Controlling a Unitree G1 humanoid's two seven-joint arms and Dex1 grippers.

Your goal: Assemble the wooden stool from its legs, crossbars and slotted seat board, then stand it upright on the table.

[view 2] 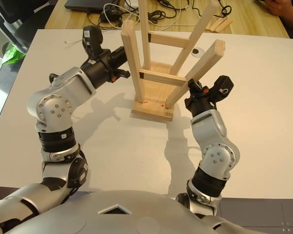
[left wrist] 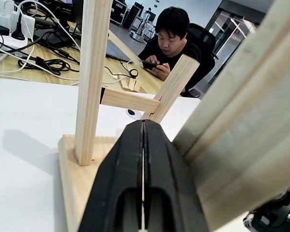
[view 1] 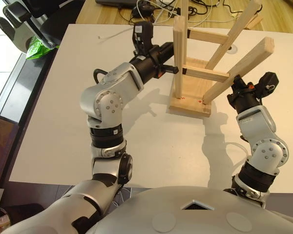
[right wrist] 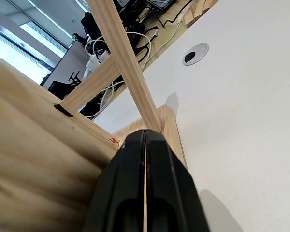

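Stool (view 1: 193,73): it stands upside down on the white tabletop (view 1: 63,122), toward 1 o'clock from the tabletop middle.
Seat board (view 1: 188,106): it lies flat on the tabletop and carries the four legs, which point up and lean outward.
Crossbars: one crossbar (view 1: 205,74) joins the two near legs, and another crossbar (view 1: 207,35) joins the two far legs.
Left gripper (view 1: 175,68): it is at 9 o'clock of the stool, above the height of the near crossbar. Its tip touches the near left leg (view 1: 179,48). The two fingers (left wrist: 125,183) are clenched together with nothing between them, and the leg runs just beside them.
Right gripper (view 2: 190,89): it is at 4 o'clock of the stool, against the middle part of the near right leg (view 2: 200,66). Its fingers (right wrist: 169,193) are also pressed together and empty, with the leg beside them.
Cable port (view 2: 198,52): a round one in the tabletop, at 2 o'clock of the stool.
Cables (view 2: 161,7): they lie on the wooden desk at 12 o'clock, beyond the tabletop edge.
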